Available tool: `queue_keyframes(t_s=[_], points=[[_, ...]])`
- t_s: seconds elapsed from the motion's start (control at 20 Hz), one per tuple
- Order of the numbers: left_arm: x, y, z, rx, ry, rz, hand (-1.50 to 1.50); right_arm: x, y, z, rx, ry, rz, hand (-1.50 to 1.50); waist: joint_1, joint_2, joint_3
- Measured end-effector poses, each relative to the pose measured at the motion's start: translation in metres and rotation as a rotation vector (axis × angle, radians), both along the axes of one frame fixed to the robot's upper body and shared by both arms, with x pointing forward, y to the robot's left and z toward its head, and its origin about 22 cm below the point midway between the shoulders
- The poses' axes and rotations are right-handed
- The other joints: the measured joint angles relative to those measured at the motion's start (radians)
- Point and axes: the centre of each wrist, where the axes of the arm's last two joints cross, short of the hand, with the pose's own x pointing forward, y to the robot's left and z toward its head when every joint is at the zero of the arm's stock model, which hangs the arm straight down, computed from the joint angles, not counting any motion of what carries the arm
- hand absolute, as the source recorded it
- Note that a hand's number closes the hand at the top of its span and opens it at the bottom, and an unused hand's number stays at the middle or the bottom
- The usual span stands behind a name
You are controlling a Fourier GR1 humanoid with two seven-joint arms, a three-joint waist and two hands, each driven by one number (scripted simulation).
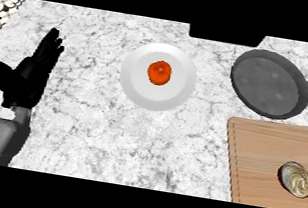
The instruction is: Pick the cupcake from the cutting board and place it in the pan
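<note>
head view: pale swirl-topped cupcake (296, 179) sits on the light wooden cutting board (261, 153) at the counter's near right corner, close to the board's middle. dark grey round metal pan (268, 83) lies just beyond the board, handle toward the right edge. white round plate (158, 76) with an orange fruit (160, 72) stands mid-counter. black left hand (27, 73) rests near the left edge, fingers straight, holding nothing.

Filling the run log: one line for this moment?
cupcake: on cutting board | pan: empty | left hand: open, resting | right hand: not visible
</note>
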Motion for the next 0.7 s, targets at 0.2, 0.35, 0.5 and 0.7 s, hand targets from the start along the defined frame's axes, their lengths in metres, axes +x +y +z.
queue_keyframes(t_s=[0.2, 0.35, 0.5, 0.7], points=[[0.0, 0.0, -0.003, 0.003, -0.003, -0.013, 0.0, 0.004, -0.012, 0.032, -0.147, -0.001, 0.004, -1.5, 0.006, 0.0, -0.002], [0.001, -0.001, -0.003, 0.002, -0.003, -0.019, 0.0, 0.009, -0.012, 0.045, -0.2, -0.025, 0.023, -1.5, 0.007, 0.0, -0.003], [0.0, 0.004, 0.001, 0.0, 0.002, -0.017, 0.0, 0.019, -0.004, 0.051, -0.226, -0.055, 0.052, -1.5, 0.008, -0.002, -0.004], [0.002, 0.005, 0.006, 0.002, 0.004, -0.007, 0.0, 0.025, 0.006, 0.044, -0.232, -0.048, 0.094, -1.5, 0.003, -0.003, -0.005]])
